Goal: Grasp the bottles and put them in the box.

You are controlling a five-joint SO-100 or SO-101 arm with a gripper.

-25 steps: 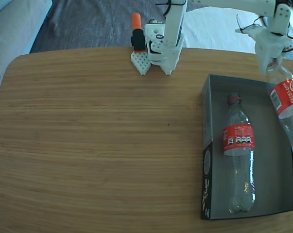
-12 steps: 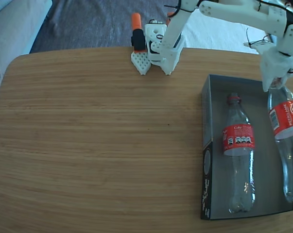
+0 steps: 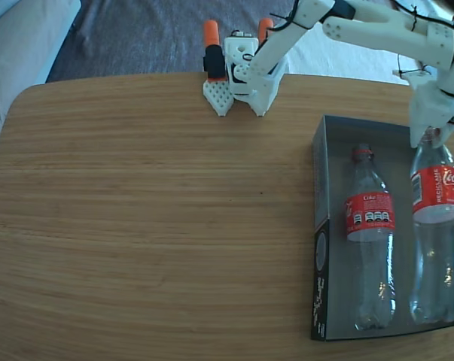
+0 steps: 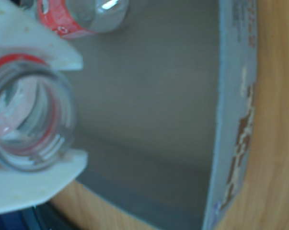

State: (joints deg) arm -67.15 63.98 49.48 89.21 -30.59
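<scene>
So the held bottle (image 3: pixel 436 226) is still up over the right side of the box (image 3: pixel 322 226) in the fixed view, base toward the near end, neck up by the far wall, and it's right beside the other bottle (image 3: pixel 370 233), which lies flat on the left half of the tray with its red label up. The gripper (image 3: pixel 430 134) is clamped on the neck of the right-hand bottle; in the wrist view the open mouth (image 4: pixel 29 122) sits squeezed between the two white fingers (image 4: pixel 34 184), red ring showing. The box sits on the right part of the wooden table (image 3: pixel 151 210), arm base (image 3: pixel 245 71) at the far edge.
</scene>
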